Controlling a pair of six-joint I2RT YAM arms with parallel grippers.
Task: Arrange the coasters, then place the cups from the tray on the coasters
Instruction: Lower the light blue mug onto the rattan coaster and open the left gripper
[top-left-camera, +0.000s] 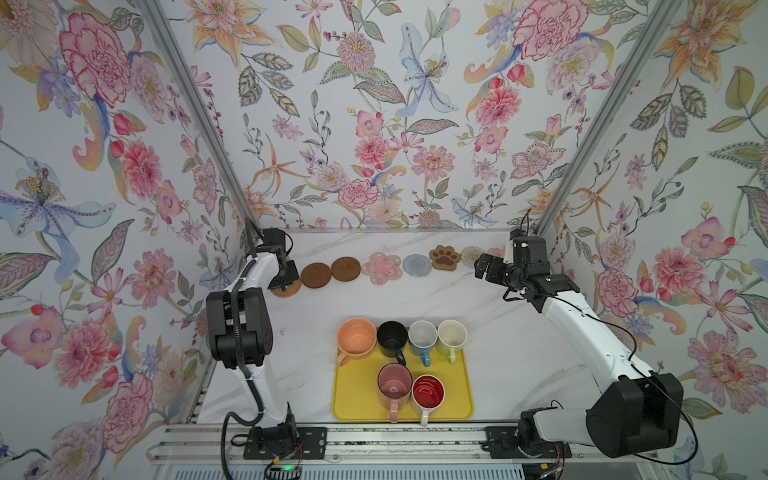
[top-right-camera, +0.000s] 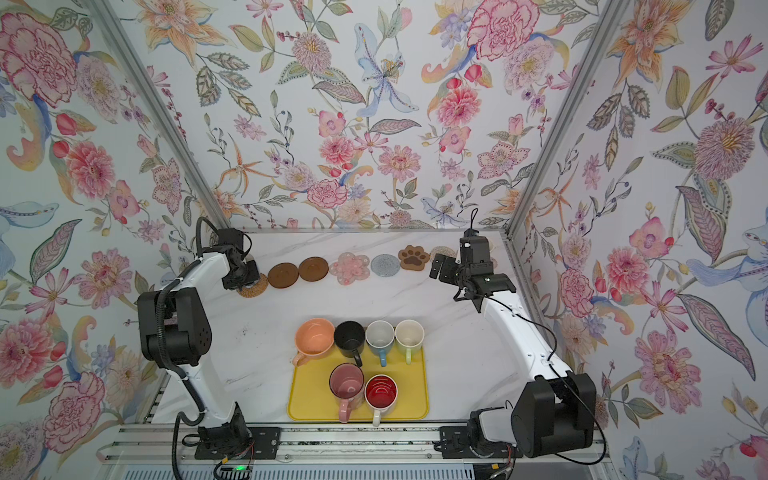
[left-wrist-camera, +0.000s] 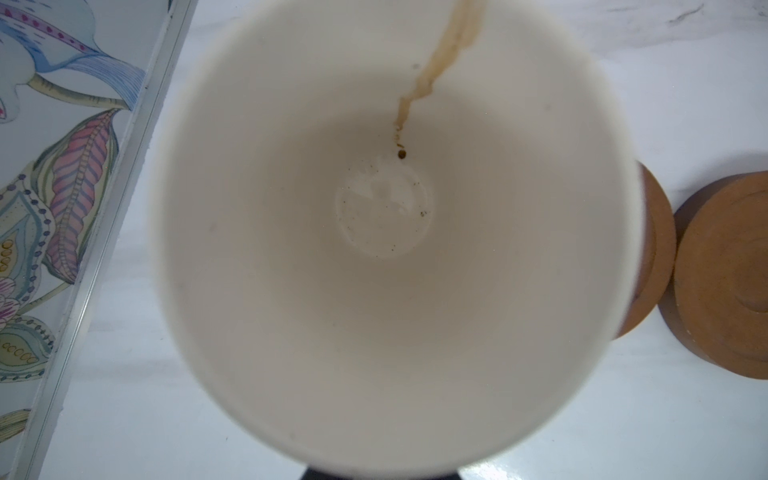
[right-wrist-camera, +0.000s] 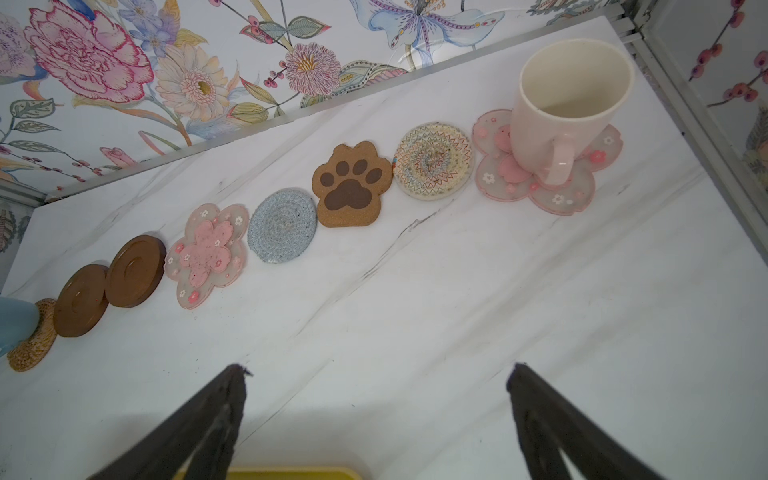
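Close by, the yellow tray (top-left-camera: 357, 399) holds six mugs (top-left-camera: 356, 336) that are not yet on coasters. Past it, the left pincer (top-left-camera: 286, 272) is squeezed shut on a light blue mug (left-wrist-camera: 374, 249). It holds the mug upright over the rattan coaster (top-left-camera: 286, 291) so it can land flat. I cannot tell if it touches. The right pincer (right-wrist-camera: 376, 384) hangs wide open and empty. Farthest right, a pink-handled mug (right-wrist-camera: 569, 104) sits on a pink flower coaster (right-wrist-camera: 552, 195), so that one looks done.
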